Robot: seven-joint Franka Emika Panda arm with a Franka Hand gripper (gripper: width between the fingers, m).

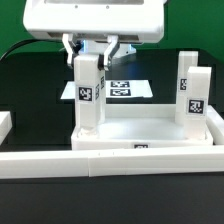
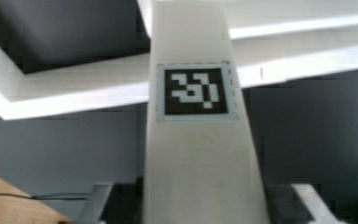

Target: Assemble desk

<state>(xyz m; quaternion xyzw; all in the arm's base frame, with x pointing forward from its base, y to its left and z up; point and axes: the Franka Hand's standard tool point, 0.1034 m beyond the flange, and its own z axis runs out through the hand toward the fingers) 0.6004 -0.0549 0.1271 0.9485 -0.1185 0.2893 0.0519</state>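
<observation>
Right now my pincer [image 1: 91,52] is closed on the upper end of a white square leg [image 1: 90,92]. My fingers touch the leg's sides, so I am grasping it. The leg stands upright in the corner socket of the white tray-like top [image 1: 145,128], at the corner toward the exterior view's left. Its black-and-white tag [image 2: 197,88] faces my wrist camera. The top lies on the black desk [image 1: 100,205] near the front edge, just behind the long low border wall [image 1: 110,160]. Two more legs [image 1: 192,95] stand at its two corners on the exterior view's right, and the marker board [image 1: 128,88] lies behind it toward the desk's far edge. I cannot see whether this leg is fully seated in its socket. If it is loose, a finger brushing it as I let go and lift away could tilt it or pull it out. If I let go and close again off-centre to turn it further, one finger would touch first and push the leg sideways. That could jam the joint or slide the whole top along the wall.
</observation>
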